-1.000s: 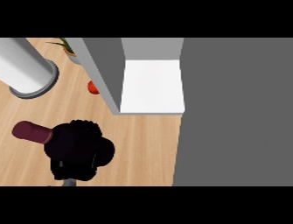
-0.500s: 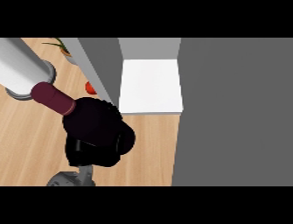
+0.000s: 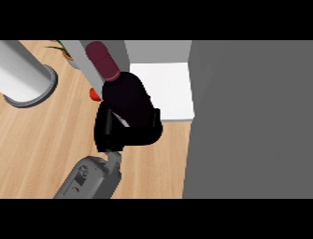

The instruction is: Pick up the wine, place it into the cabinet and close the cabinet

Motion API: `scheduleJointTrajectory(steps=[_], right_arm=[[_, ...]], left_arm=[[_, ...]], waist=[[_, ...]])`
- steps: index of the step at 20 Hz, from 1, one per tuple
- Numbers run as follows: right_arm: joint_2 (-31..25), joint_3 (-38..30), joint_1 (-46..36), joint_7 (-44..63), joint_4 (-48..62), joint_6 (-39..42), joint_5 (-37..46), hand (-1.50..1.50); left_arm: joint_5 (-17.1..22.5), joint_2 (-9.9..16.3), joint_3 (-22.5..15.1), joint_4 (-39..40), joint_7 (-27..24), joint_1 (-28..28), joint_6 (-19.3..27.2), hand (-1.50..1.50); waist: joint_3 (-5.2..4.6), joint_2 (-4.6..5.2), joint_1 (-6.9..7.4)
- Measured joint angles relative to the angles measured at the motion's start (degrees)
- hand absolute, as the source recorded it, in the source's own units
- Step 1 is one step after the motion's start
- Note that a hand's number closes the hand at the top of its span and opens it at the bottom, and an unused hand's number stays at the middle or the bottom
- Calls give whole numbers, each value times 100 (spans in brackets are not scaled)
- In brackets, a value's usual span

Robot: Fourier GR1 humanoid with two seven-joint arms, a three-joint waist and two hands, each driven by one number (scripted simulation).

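The wine bottle [image 3: 125,91] is dark with a maroon neck [image 3: 102,58] that points away from me. It is held above the wooden counter [image 3: 34,140], at the left edge of the open cabinet's white shelf [image 3: 166,88]. My left hand [image 3: 128,128] is curled round the bottle's lower body and hides its base. The grey forearm [image 3: 89,177] comes in from the lower edge. The bottle's neck overlaps the cabinet's grey side panel [image 3: 117,49]. The right hand does not show.
A wide grey cabinet face [image 3: 255,116] fills the right of the view. A large pale grey cylinder [image 3: 14,70] stands at the upper left. A small red object [image 3: 93,94] lies beside the bottle, and plant leaves [image 3: 59,46] show at the top.
The hand has carried the bottle up and to the right, from low over the counter to the cabinet's opening. The neck has swung from pointing left to pointing away.
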Motion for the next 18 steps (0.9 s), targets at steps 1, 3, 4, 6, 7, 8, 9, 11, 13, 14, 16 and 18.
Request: scheduleJointTrajectory(steps=[1, 3, 4, 6, 7, 8, 9, 11, 13, 14, 16, 18], right_arm=[[-9, -59, -33, 25, 1, 7, -4, -150], [-53, -181, -8, -24, -1, 84, -21, -150], [-69, -239, 0, 2, -11, 87, -33, -150], [-66, -218, 42, -16, -20, 122, -44, -150], [-61, -238, 10, -41, -7, 146, -47, -150], [-63, -258, 27, -54, -4, 174, -53, -150], [-52, -250, 119, -130, -1, 217, -56, -150], [-59, -320, 98, -107, -2, 247, -76, -150], [-28, -318, 63, -57, -6, 226, -87, -150], [-5, -331, 29, -44, 4, 219, -91, -150], [7, -325, 117, -99, 0, 270, -103, -150], [19, -284, 153, -109, -4, 301, -109, -150]], left_arm=[[39, 0, -80, 109, -38, -89, 114, 150], [100, -1, -101, 389, -135, -267, 247, 150], [100, -1, -71, 486, -126, -327, 249, 150], [186, -1, -124, 741, -208, -476, 393, 150], [270, -1, -131, 976, -352, -548, 380, 150], [322, -2, -135, 1151, -402, -655, 416, 150], [384, -2, -179, 1269, -515, -662, 437, 150], [533, -2, -242, 1535, -670, -764, 483, 150], [678, -2, -271, 1780, -831, -777, 448, 150], [792, -2, -319, 1902, -965, -770, 432, 150], [902, -2, -315, 2184, -1214, -734, 329, 150], [1100, -2, -364, 2399, -1458, -787, 318, 150]], waist=[[0, 2, 4], [0, 6, -9], [0, 4, -7], [0, 4, -28], [0, 12, -38], [-1, 14, -42], [0, 12, -45], [-1, 15, -46], [-2, 16, -42], [-3, 19, -41], [-3, 18, -51], [-3, 19, -61]])
